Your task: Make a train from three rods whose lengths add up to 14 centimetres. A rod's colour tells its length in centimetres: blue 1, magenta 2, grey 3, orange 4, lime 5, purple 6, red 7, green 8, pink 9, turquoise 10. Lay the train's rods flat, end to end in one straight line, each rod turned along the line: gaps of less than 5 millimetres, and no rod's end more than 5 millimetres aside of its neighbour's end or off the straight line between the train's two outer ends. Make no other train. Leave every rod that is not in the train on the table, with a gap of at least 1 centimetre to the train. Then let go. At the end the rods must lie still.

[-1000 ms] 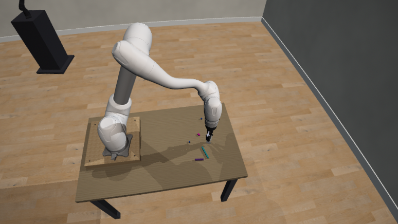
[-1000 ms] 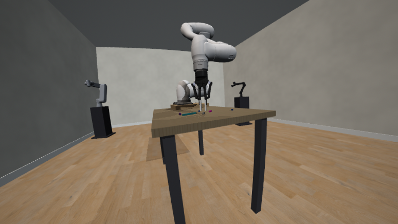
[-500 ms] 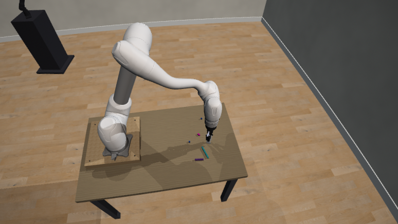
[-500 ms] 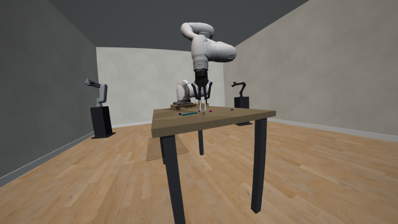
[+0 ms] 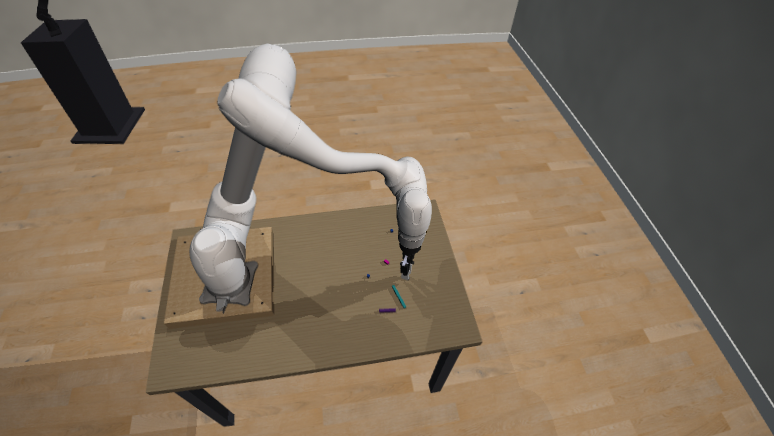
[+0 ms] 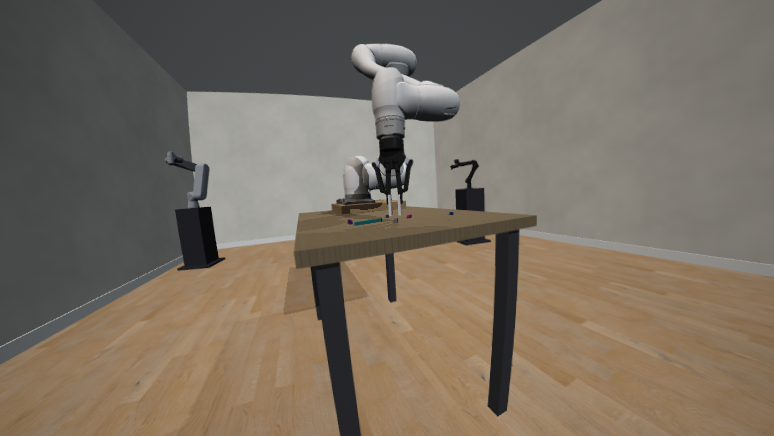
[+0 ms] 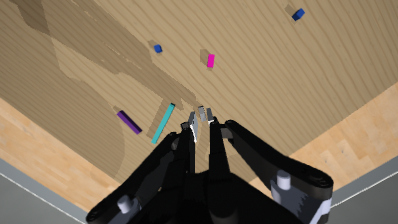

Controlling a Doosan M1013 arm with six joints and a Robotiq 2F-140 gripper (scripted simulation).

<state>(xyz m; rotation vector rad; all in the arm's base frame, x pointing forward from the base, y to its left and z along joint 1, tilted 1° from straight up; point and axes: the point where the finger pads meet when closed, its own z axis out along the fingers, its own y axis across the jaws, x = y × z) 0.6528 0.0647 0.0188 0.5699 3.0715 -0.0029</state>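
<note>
Grey and small, the short rod (image 6: 395,220) (image 7: 202,113) lies on the table (image 5: 335,346) (image 6: 433,232) (image 7: 260,75), right by the tips of the gripper (image 5: 405,276) (image 6: 394,213) (image 7: 202,116). From where I stand, the fingers are a little bit apart and hold nothing. The rod looks light and hard, not squashy. I think its flat sides are best pinched across the middle; a pinch near one end could make it twist or slip.

Next to the fingers is the long turquoise rod (image 5: 399,296) (image 6: 368,222) (image 7: 163,123), then the magenta rod (image 5: 386,262) (image 6: 409,216) (image 7: 211,61). Past those are the purple rod (image 5: 387,310) (image 6: 349,222) (image 7: 129,122) and one blue rod (image 5: 368,276) (image 6: 387,216) (image 7: 158,49); the other blue rod (image 5: 391,230) (image 6: 451,213) (image 7: 298,15) is farthest off. Turquoise, grey and one blue would make fourteen.

The side view shows the gap between the fingers, which the top view hides. The wrist view shows which way each rod points.
</note>
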